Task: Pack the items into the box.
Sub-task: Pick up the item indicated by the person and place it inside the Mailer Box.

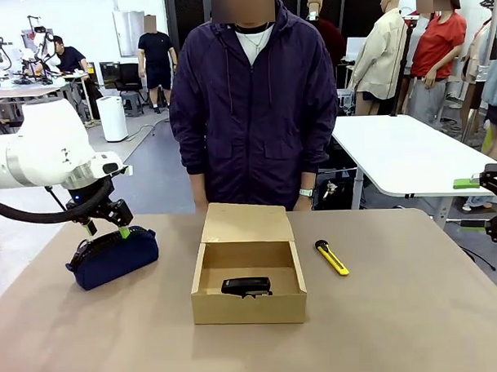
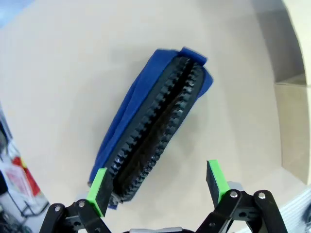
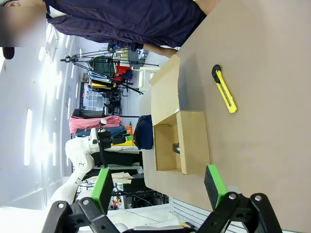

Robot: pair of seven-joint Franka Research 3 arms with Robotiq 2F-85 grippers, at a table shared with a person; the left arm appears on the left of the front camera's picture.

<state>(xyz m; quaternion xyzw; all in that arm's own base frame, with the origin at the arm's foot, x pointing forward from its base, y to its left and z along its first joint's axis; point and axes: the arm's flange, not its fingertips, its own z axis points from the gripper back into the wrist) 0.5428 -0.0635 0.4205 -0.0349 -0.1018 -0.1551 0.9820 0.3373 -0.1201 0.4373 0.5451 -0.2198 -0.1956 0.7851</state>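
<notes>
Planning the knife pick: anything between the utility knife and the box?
No. In the front view the stretch of table between the utility knife and the box is bare; they lie apart.

The tan table [image 1: 416, 311] carries three things. An open cardboard box [image 1: 249, 307] sits near its middle, flap lid tipped back toward twelve o'clock. A navy pouch [image 1: 112, 258] lies at the box's nine o'clock, and a yellow-and-black utility knife [image 1: 332, 257] lies at its three o'clock.

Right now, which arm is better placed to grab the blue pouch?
Left. The left gripper hangs open right above one end of the pouch, while the right gripper is open far over at the right side, beyond the box.
</notes>
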